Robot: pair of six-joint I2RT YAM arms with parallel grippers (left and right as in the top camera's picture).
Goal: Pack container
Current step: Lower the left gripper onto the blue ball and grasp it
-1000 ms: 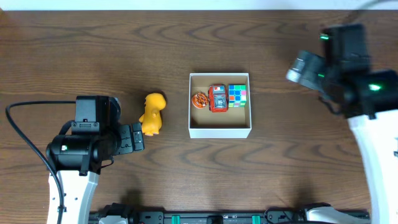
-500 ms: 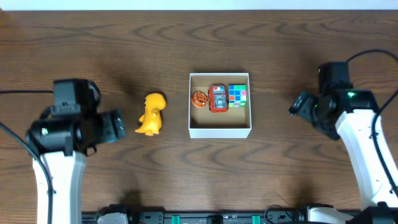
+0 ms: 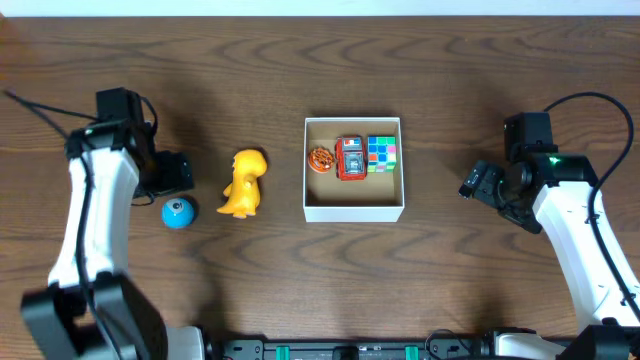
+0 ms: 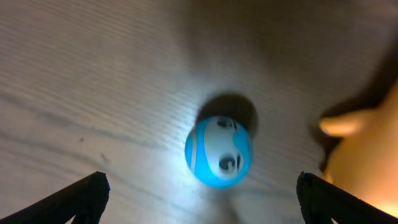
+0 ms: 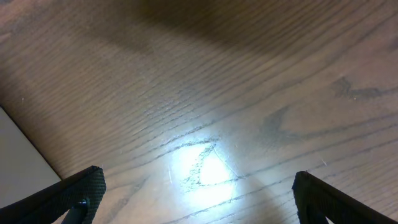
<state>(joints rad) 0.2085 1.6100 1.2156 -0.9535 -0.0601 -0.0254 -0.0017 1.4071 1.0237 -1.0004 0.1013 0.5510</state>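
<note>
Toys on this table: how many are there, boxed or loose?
5. Three sit in the white cardboard box: an orange round toy, a red toy and a multicoloured cube. A yellow figure and a blue ball lie loose left of it. None seems hidden.

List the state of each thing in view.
Container: open, holding three toys.
Orange disc, red toy, cube: inside container.
Yellow figure: on table, outside container.
Blue ball: on table, outside container.
Left gripper: jaws open, empty.
Right gripper: jaws open, empty.
</note>
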